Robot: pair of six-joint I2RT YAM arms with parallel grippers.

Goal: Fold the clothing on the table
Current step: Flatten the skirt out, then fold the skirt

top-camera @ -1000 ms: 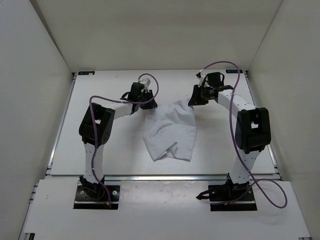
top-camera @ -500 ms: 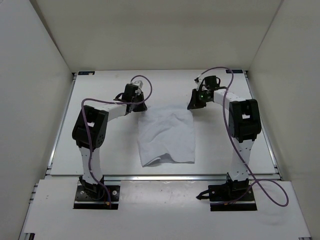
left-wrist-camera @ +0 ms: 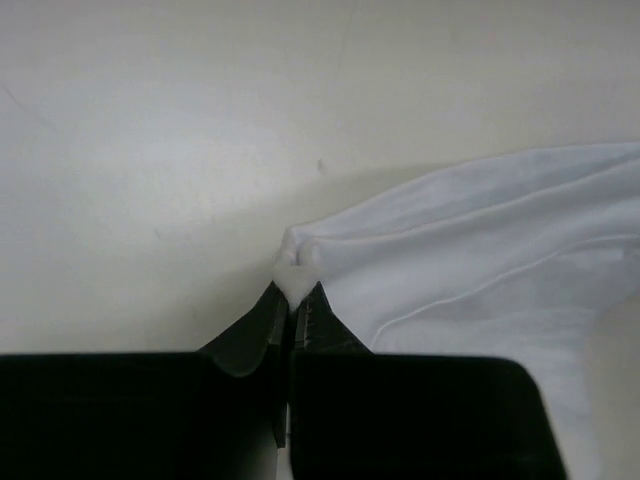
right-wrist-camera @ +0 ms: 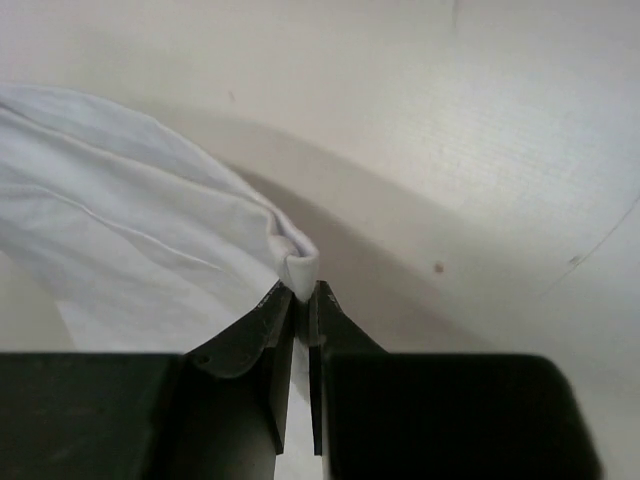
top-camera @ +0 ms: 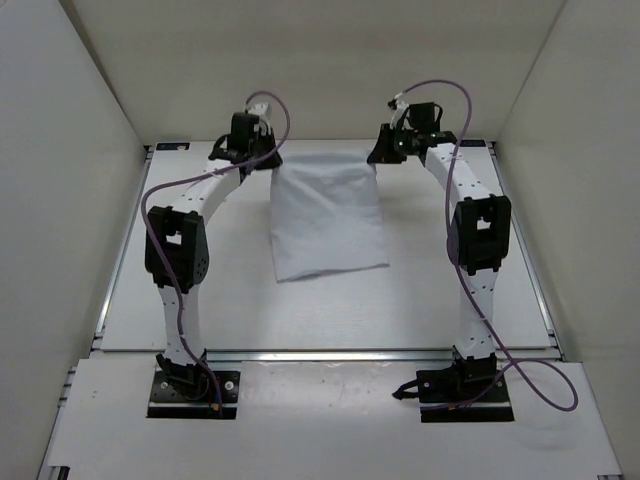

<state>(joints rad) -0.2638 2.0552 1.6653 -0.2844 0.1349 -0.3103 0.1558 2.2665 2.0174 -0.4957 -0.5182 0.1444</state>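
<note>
Pinching a far corner of the clothing (top-camera: 327, 210) each, my left gripper (left-wrist-camera: 293, 298) and right gripper (right-wrist-camera: 301, 295) are clenched on fabric. A tuft pokes past each pair's tips

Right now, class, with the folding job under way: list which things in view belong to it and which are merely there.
Belongs to the job:
- clothing, pinched at its two far corners
- left hand, shut on one corner
- right hand, shut on the other
- table under the cloth

Merely there:
- purple cables on the arms
- white walls
Both are fixtures, not loose items.
</note>
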